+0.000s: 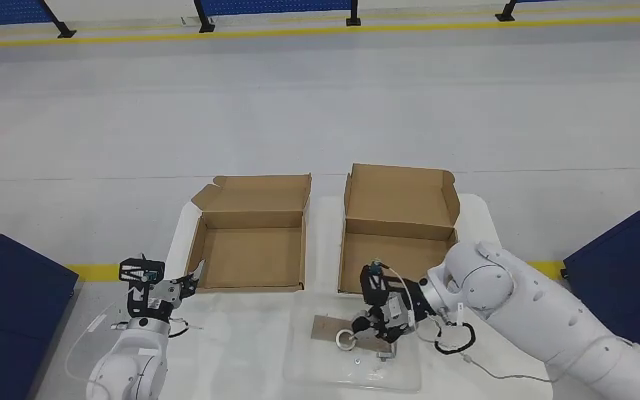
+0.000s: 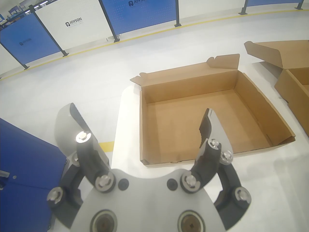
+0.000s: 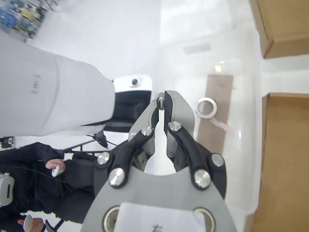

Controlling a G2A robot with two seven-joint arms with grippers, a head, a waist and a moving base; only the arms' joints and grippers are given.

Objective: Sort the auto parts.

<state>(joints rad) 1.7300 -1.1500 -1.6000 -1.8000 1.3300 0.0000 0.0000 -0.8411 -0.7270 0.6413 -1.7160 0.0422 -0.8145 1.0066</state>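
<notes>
Seen from above, two open cardboard boxes, the left box and the right box, sit side by side, likely one for each kind of part. A clear tray lies in front. The right gripper hangs over the tray beside a white ring. From the left wrist, the left gripper waits near its box, fingers spread wide and holding nothing. From the right wrist, the fingers pinch narrowly on a small screw over the tray, ready for sorting, I'd guess.
</notes>
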